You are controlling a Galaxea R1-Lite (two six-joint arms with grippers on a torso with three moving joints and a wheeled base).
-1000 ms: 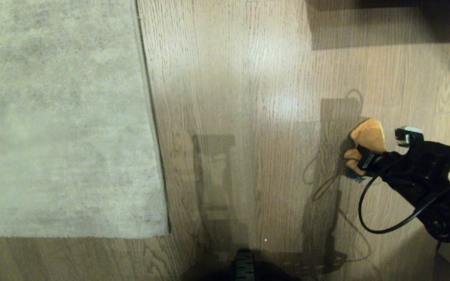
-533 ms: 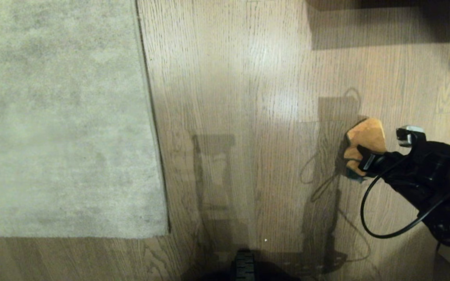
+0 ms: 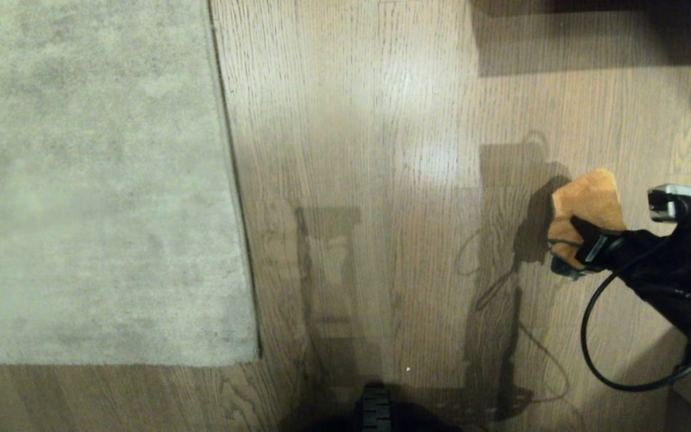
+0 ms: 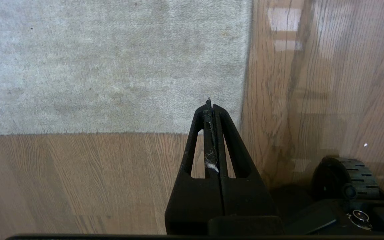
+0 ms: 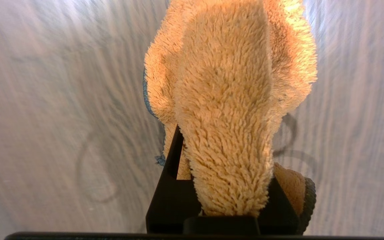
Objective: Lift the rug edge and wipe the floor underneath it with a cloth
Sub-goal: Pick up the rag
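Light brown wood-grain floor fills most of the room in front of the robot, its planks catching a pale sheen near the middle and crossed by the robot's own shadows. On the left lies the large grey-beige mottled short-pile rug, flat on the planks; its thin bound rug edge runs from far to near and ends at a near corner, where it meets the near border.

Over on the right, well apart from the rug, the right gripper reaches in from the right side, clenched around the small fluffy orange-tan cloth. The cloth bunches up out of the fingers, with a bit of dark teal trim showing at its near end, and a dark shadow falls on the planks just to its left. In the right wrist view the cloth stands up between the black fingers and hides most of them. A black cable loops down from that arm.

The left gripper hangs above the rug's near corner, its two black fingers pressed fully together with nothing between them but a wisp of white lint. A dark wheel of the base sits on the floor to its right.
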